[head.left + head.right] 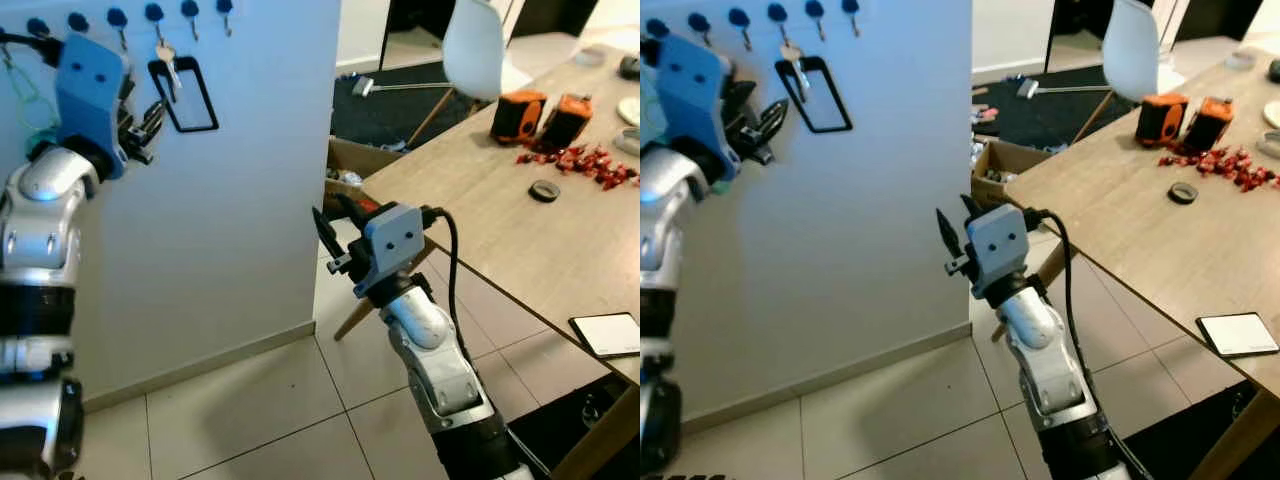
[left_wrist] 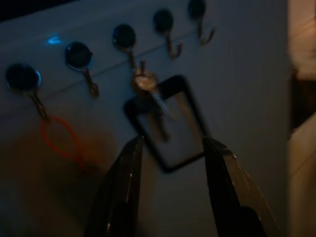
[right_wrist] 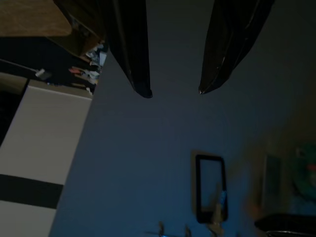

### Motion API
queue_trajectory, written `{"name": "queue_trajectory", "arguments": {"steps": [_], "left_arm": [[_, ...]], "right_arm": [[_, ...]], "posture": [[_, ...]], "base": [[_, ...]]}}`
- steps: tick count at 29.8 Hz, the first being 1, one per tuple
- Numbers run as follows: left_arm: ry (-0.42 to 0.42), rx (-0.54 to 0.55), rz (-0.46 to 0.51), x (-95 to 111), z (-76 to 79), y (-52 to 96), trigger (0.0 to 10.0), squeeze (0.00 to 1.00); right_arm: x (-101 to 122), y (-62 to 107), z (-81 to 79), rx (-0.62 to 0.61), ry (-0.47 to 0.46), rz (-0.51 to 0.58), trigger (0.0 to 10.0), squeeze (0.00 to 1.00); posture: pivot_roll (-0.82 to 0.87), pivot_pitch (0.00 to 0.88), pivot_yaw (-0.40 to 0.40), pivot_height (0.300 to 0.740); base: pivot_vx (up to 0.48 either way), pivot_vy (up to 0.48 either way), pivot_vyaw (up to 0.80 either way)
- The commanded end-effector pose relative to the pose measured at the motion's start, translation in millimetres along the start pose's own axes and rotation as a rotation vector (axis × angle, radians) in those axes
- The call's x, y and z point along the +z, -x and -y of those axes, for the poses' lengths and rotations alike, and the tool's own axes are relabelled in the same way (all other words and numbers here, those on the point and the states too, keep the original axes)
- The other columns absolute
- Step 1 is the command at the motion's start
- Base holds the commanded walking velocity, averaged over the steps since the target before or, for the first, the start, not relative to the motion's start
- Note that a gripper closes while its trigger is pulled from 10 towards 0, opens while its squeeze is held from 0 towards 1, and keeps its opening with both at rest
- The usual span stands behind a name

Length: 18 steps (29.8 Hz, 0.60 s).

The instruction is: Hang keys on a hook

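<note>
A silver key (image 1: 168, 62) with a black rectangular strap loop (image 1: 190, 95) hangs from one hook in a row of blue-capped hooks (image 1: 117, 18) on the white wall. My left gripper (image 1: 150, 120) is open just left of the strap and slightly below the key, with nothing between its fingers. In the left wrist view, the key (image 2: 148, 89) and strap (image 2: 170, 169) lie straight ahead of the open left gripper (image 2: 170, 140). My right gripper (image 1: 335, 225) is open and empty in mid-air near the table corner, facing the wall.
A thin green cord loop (image 1: 30, 95) hangs from a hook further left. The wooden table (image 1: 480, 200) on the right holds orange-black boxes (image 1: 520, 115), red wrappers (image 1: 580, 160) and a white-faced tablet (image 1: 607, 333). A white chair (image 1: 478, 45) and a cardboard box (image 1: 350, 165) stand behind.
</note>
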<state>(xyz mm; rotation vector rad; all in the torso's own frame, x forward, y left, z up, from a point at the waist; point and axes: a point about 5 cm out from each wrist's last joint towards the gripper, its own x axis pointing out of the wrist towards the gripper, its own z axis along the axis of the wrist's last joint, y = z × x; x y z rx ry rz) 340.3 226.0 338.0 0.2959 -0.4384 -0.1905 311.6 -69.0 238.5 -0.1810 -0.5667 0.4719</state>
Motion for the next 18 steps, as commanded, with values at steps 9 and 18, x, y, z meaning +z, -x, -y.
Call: {"name": "queue_trajectory", "arguments": {"steps": [9,18], "left_arm": [[0.085,-0.044,-0.105,-47.0,99.3,53.7,10.0,0.0],[0.08,-0.022,-0.218,-76.2,125.2,77.6,10.0,0.0]], "right_arm": [[-32.6,32.0,12.0,-0.142,-0.044,-0.149,10.0,0.0],[-60.3,89.0,43.1,-0.321,0.072,-0.332,10.0,0.0]], "posture": [[0.08,0.211,0.037,0.74],[0.05,0.202,0.037,0.74]], "base": [[0.0,0.0,0.0],[0.0,0.0,0.0]]}}
